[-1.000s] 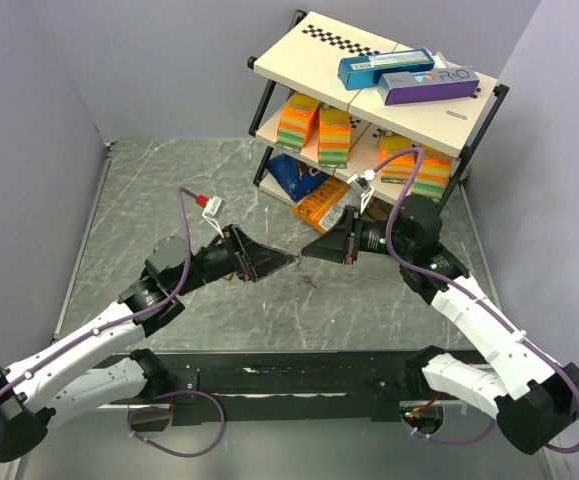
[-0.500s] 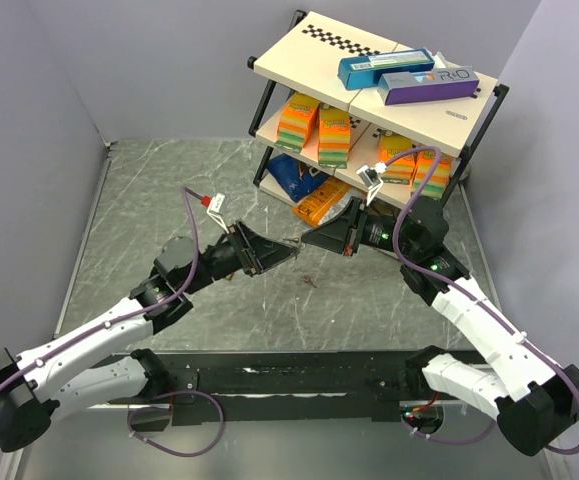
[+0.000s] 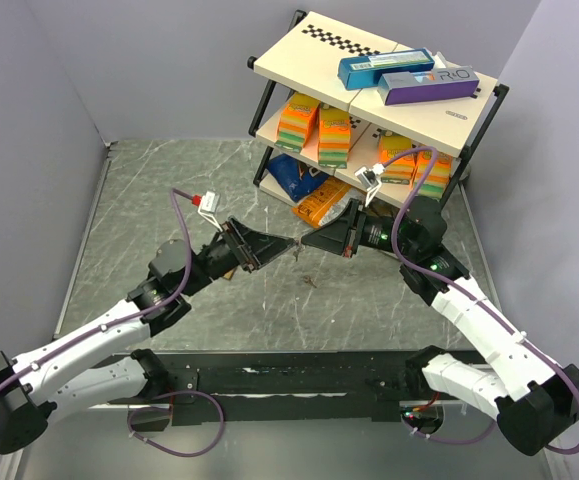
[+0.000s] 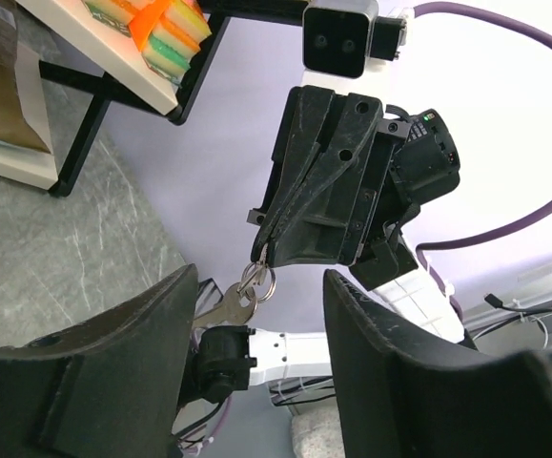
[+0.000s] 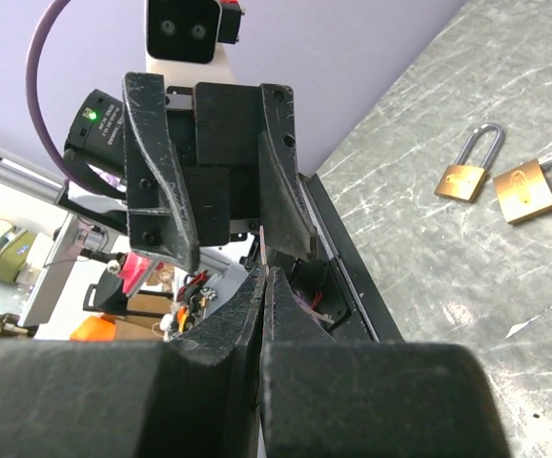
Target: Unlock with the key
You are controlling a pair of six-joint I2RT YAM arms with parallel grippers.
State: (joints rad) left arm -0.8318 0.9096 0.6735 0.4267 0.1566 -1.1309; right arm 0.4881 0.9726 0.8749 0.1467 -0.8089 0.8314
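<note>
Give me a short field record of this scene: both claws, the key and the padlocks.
right claw: shut, key ring hanging from its tips
key: dangling off the ring, in the air
left claw: open, facing the right claw, fingers either side of the key
brass padlocks: two, lying side by side on the table, untouched

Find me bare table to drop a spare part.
Free: table far-left, between wall and shelf; also left of the left arm. Crowded: centre, left tool and right tool with key meet near the padlocks; bags under the shelf.
</note>
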